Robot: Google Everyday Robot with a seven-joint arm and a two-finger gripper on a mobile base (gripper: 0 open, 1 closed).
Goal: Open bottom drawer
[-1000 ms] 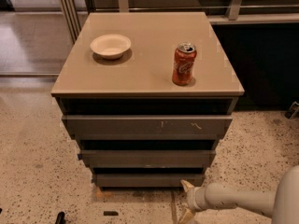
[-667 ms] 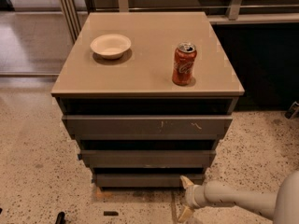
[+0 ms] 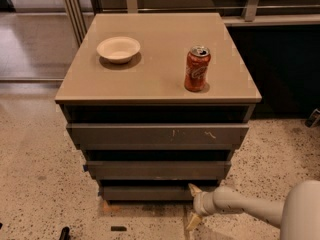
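Note:
The bottom drawer (image 3: pixel 145 192) is a plain dark grey strip, the lowest of the cabinet's three fronts, just above the floor. My gripper (image 3: pixel 193 206) is at its right end, coming in from the lower right on a pale arm. One pale fingertip (image 3: pixel 193 188) touches or sits just by the drawer's right corner, the other (image 3: pixel 192 222) points down toward the floor. The fingers are spread apart and hold nothing.
Above are the mid-width drawer (image 3: pixel 157 169) and the widest drawer (image 3: pixel 157 133) with pale scratches. On the cabinet top (image 3: pixel 160 79) stand a white bowl (image 3: pixel 118 49) and a red soda can (image 3: pixel 197 69). Speckled floor lies around. A dark counter base stands at the right.
The gripper has crept slightly left, closer to the bottom drawer's right end. The drawers, bowl and can have not moved.

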